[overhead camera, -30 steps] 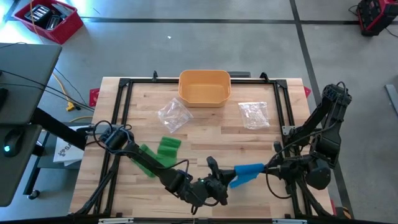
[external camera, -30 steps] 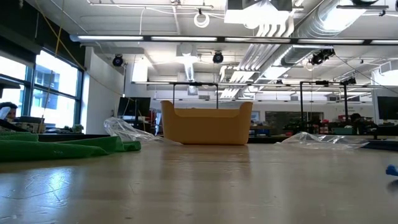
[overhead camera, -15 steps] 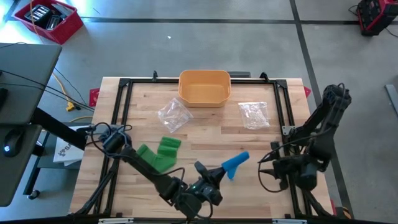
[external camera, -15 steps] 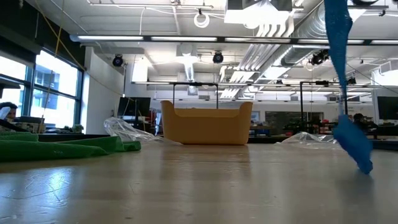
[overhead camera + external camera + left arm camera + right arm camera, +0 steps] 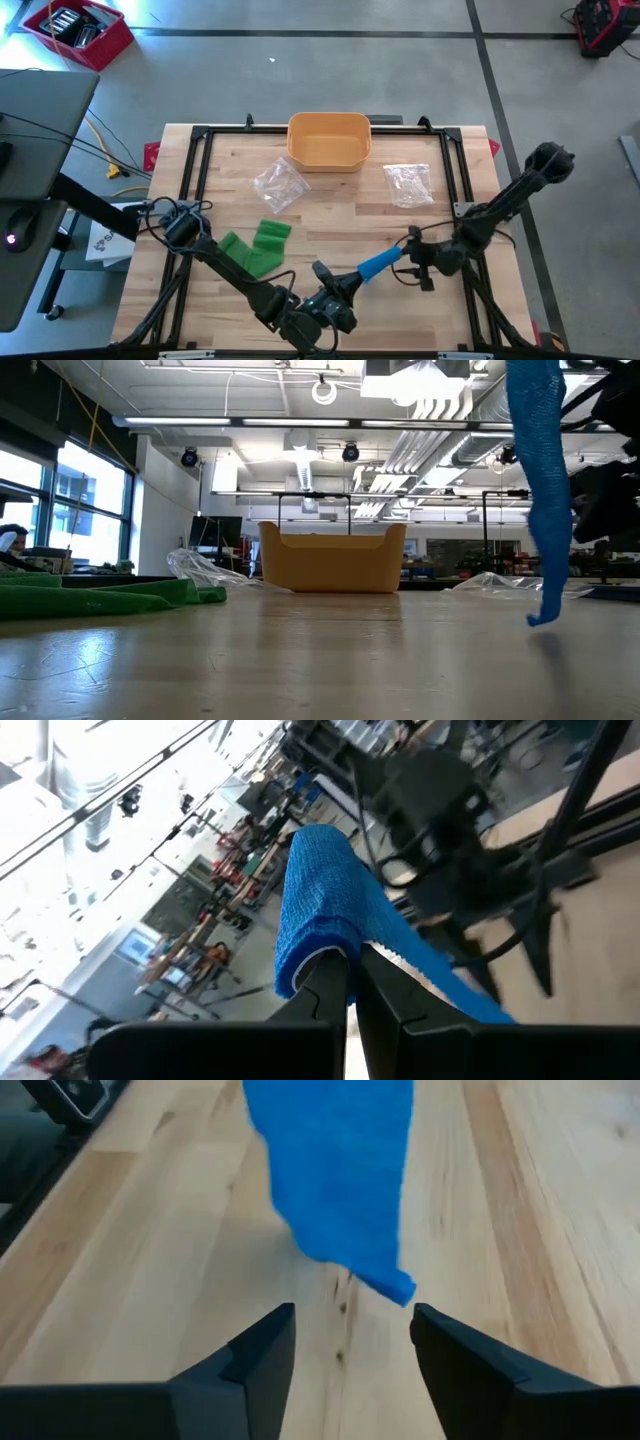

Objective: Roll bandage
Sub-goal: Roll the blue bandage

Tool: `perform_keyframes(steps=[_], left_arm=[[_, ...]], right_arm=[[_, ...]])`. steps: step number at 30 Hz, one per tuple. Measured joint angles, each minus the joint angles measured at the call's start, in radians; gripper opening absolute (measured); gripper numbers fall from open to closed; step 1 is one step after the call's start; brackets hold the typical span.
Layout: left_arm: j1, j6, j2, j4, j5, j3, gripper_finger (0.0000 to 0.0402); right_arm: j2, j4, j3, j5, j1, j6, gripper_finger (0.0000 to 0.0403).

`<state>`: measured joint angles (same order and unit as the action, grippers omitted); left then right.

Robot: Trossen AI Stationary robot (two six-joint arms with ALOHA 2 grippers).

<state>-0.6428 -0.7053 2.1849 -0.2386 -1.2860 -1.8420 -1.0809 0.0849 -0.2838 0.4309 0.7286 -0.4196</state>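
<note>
From above, your left gripper (image 5: 345, 285) sits at the bench's (image 5: 330, 215) near edge, fingers clamped on the blue bandage (image 5: 378, 264), which stretches toward your right gripper (image 5: 408, 258). At bench level, the bandage (image 5: 540, 490) hangs down, its tip just above the wood. Your left wrist shows the fingers (image 5: 330, 982) pinching the strip. Your right wrist shows its fingers (image 5: 262, 1350) wide apart, the bandage's (image 5: 335, 1175) end just ahead.

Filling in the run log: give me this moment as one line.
left gripper: shut on blue bandage, lifted | right gripper: open, at its hanging end | green bandage: on table
</note>
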Motion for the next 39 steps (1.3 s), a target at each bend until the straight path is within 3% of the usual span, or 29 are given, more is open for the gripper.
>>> perform_keyframes(steps=[5,12,20,25,30,36,39], left_arm=[[0.003,0.033,0.000,0.000,0.045,0.000,0.0001],[0.007,0.055,0.000,0.001,0.051,0.000,0.0001],[0.008,0.077,-0.001,0.001,0.051,0.000,0.0004],[0.007,0.083,-0.001,0.001,0.050,0.000,0.0006],[0.011,0.076,-0.001,0.004,0.042,0.000,0.0006],[0.021,0.073,-0.002,0.037,-0.043,-0.001,0.0007],[0.022,0.073,-0.002,0.046,-0.070,-0.001,0.0007]], right_arm=[[0.000,0.170,0.070,-0.026,-0.087,0.171,0.0216],[-0.001,0.367,0.096,-0.220,-0.164,0.339,0.0217],[-0.017,0.436,0.096,-0.267,-0.202,0.398,0.0217],[-0.107,0.539,0.096,-0.400,-0.214,0.356,0.0211],[-0.235,0.729,0.096,-0.451,-0.190,0.287,0.0152],[-0.336,0.962,0.096,-0.465,-0.100,0.255,0.0020],[-0.335,1.011,0.090,-0.412,-0.021,0.245,0.0012]])
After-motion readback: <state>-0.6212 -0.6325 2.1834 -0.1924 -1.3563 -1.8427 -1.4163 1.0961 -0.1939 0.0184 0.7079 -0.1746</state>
